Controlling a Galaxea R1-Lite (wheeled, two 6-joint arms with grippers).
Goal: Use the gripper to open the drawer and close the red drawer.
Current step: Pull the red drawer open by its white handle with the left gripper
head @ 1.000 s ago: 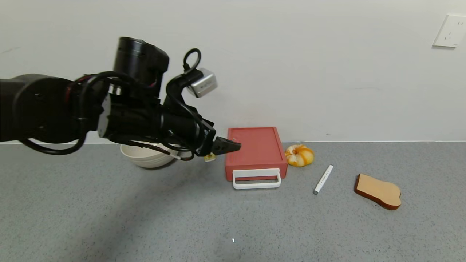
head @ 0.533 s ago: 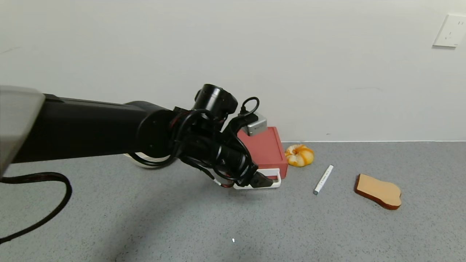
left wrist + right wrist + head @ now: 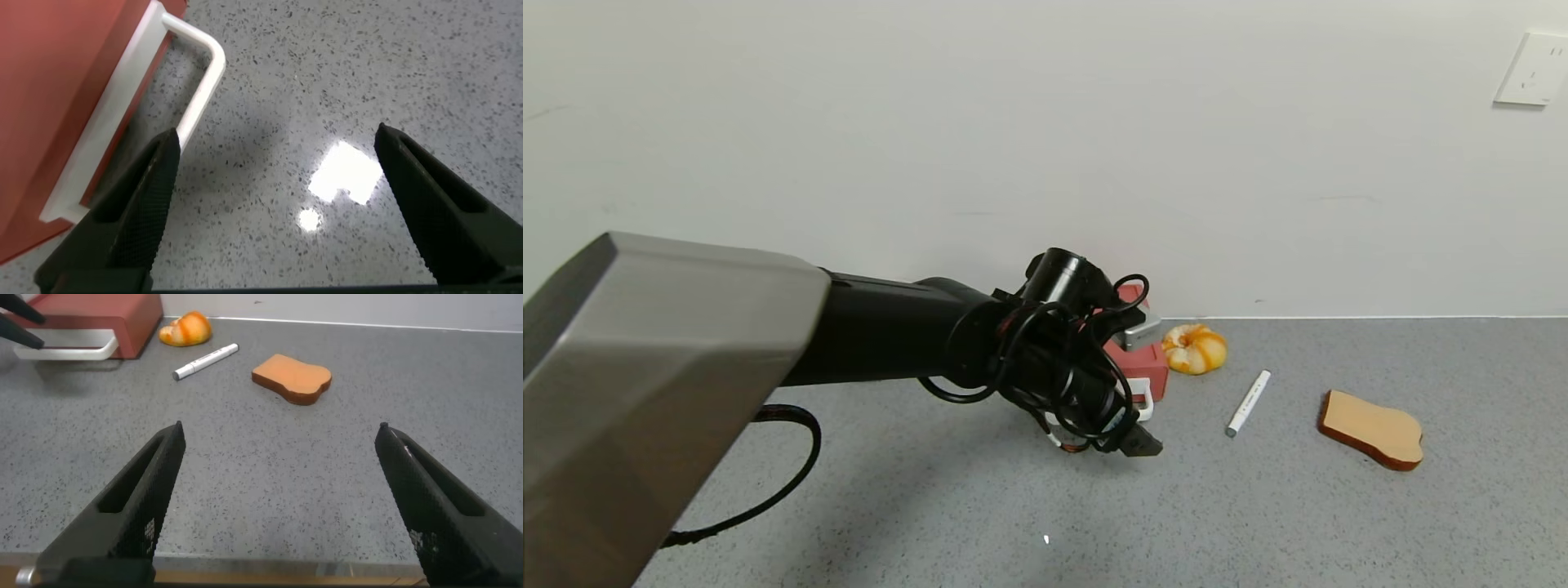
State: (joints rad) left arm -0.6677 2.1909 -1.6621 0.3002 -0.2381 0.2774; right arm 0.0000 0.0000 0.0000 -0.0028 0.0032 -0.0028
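Observation:
The salmon-red drawer (image 3: 1150,364) stands against the back wall, mostly hidden behind my left arm. Its white loop handle (image 3: 1146,399) faces forward, and part of it shows. My left gripper (image 3: 1137,445) is low over the table just in front of the handle. In the left wrist view the gripper (image 3: 276,139) is open and empty, over bare table. One finger (image 3: 155,184) is close beside the handle (image 3: 196,86); the red drawer (image 3: 57,98) lies beyond. My right gripper (image 3: 280,429) is open and empty, parked near the table's front edge. It sees the drawer (image 3: 102,309) far off.
An orange-and-white pastry (image 3: 1194,349) lies right of the drawer. A white marker (image 3: 1248,403) and a slice of toast (image 3: 1372,429) lie farther right. The grey speckled table (image 3: 1258,506) ends at the white wall. My left arm hides what is behind it.
My left arm has reached to the right and down. Its gripper went from over the drawer's left edge, past the handle, to the table in front of the handle.

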